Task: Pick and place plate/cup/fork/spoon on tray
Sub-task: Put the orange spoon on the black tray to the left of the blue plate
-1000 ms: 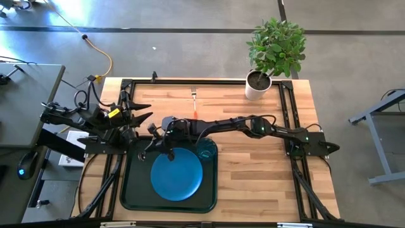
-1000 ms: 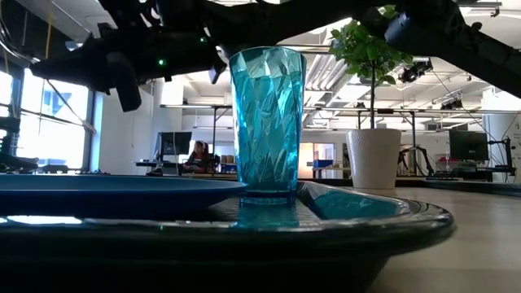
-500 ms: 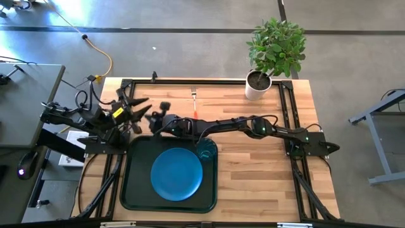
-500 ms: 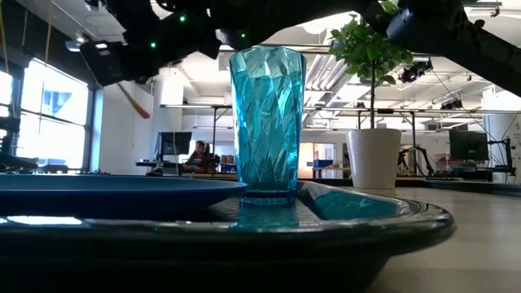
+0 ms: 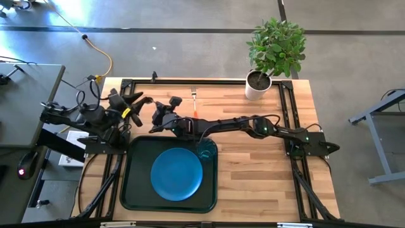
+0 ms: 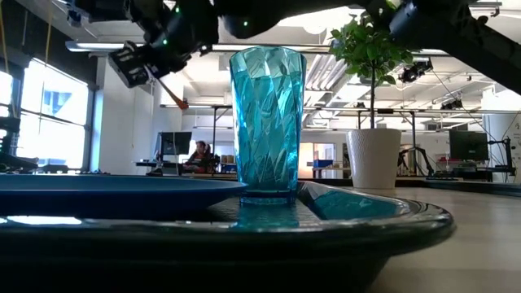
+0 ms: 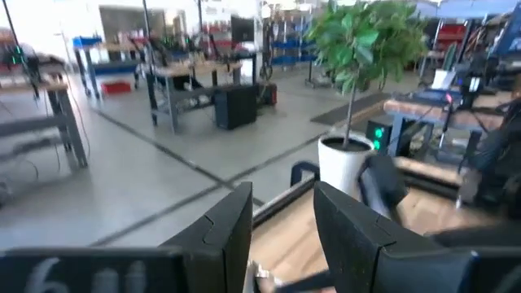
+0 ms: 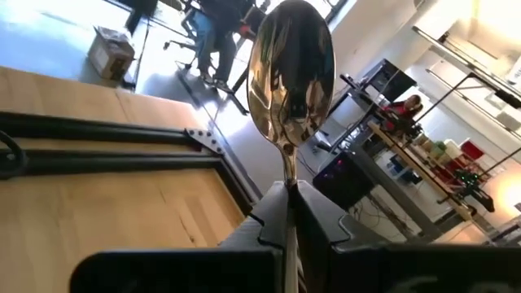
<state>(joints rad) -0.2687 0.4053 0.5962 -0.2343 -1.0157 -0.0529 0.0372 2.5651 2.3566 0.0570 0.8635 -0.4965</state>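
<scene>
The spoon (image 8: 291, 77) could slip or turn in the grip and drop on the worktop (image 5: 253, 158) outside the tray (image 5: 136, 190), because the right end effector (image 5: 161, 114) pinches only its thin handle, fingers pressed together, with the bowl pointing out ahead. The tray with the plate (image 5: 176, 174) and cup (image 5: 206, 150) lies just beside and below it. The fork (image 5: 195, 102) lies near it. The left end effector (image 5: 134, 104), close beside, is spread and holds nothing.

The right tool (image 8: 291, 213) is clamped on the spoon (image 8: 291, 73), whose bowl rises straight beyond its fingertips, worktop (image 8: 98, 220) beneath
</scene>
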